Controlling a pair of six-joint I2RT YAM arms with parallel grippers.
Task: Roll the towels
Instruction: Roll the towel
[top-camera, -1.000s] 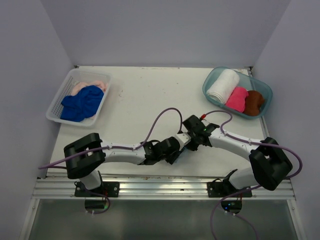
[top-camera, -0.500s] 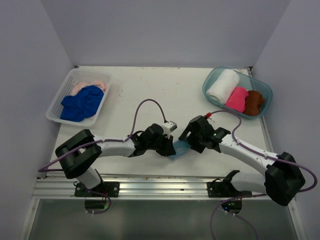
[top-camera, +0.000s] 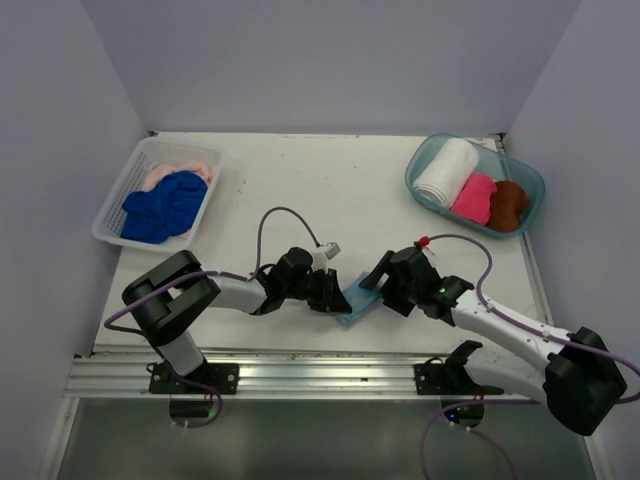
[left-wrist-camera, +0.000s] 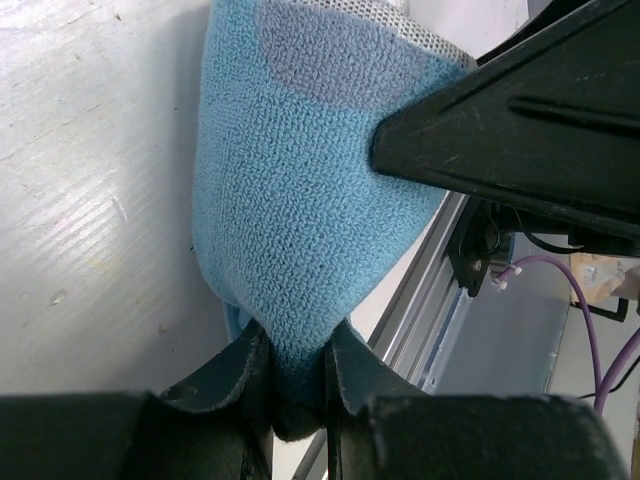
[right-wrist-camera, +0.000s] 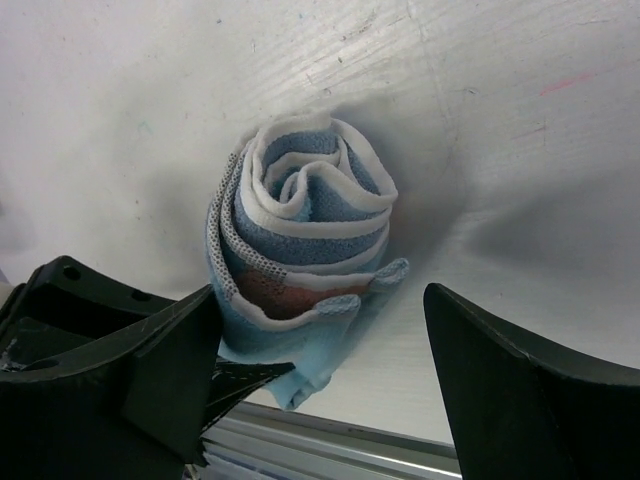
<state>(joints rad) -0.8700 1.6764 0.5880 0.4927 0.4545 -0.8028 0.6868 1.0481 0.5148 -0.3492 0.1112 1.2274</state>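
The light blue printed towel (top-camera: 357, 298) lies rolled on the table near the front edge. Its spiral end faces the right wrist camera (right-wrist-camera: 300, 240). My left gripper (top-camera: 336, 295) is shut on the roll's other end, the terry cloth (left-wrist-camera: 310, 200) pinched between its fingers (left-wrist-camera: 245, 385). My right gripper (top-camera: 381, 288) is open, its fingers standing either side of the roll's end (right-wrist-camera: 322, 300). The royal blue towel (top-camera: 163, 207) and the peach towel (top-camera: 182, 170) lie loose in the basket. The white roll (top-camera: 446, 172), the pink roll (top-camera: 475, 198) and the brown roll (top-camera: 508, 204) lie in the tub.
The white lattice basket (top-camera: 112, 222) stands at the back left. The teal tub (top-camera: 424, 158) stands at the back right. The table's metal front rail (right-wrist-camera: 330, 445) runs just beside the blue roll. Purple cables loop over both arms.
The two grippers, close together over the towel a second ago, are still close together. The blue roll now shows between them. The right gripper has opened.
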